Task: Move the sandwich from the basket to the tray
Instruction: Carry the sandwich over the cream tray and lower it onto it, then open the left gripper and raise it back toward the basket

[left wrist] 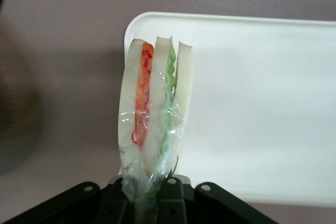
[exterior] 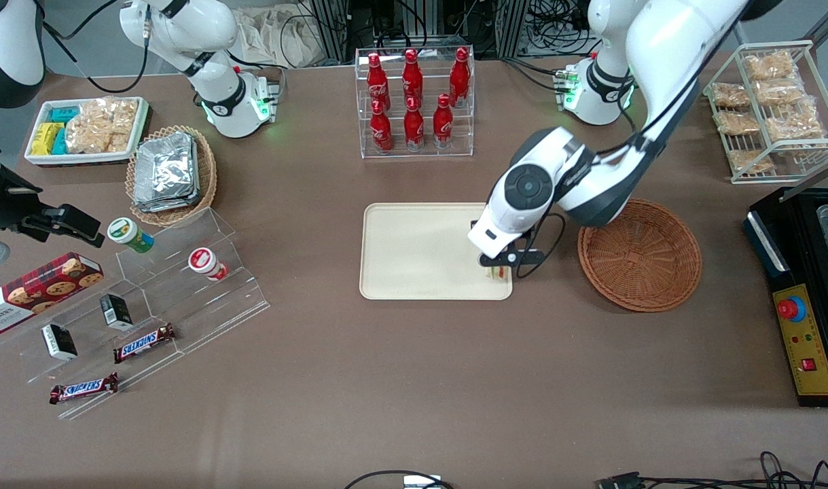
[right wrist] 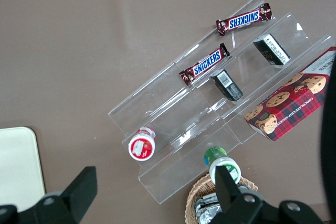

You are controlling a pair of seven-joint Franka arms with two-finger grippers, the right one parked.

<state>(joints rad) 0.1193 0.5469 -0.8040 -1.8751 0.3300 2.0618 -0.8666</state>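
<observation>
Sandwich (left wrist: 155,108) is held clamped in the closed tool (exterior: 498,266), out of the emptied basket (exterior: 639,255) and low over the tray (exterior: 414,251) corner nearest the basket; only lowering and release are judged left.

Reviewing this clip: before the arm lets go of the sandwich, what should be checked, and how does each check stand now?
1. Sandwich in the gripper: ok, the fingers are shut on its wrapped end.
2. Sandwich out of the basket: ok, the basket holds nothing.
3. Gripper over the tray: ok, but at the tray's corner nearest the basket and the front camera.
4. Landing spot bare: ok, nothing else lies on the tray.
5. Sandwich touching the tray surface: cannot tell.
6. Whole sandwich inside the rim: cannot tell; it sits close to the edge.
</observation>
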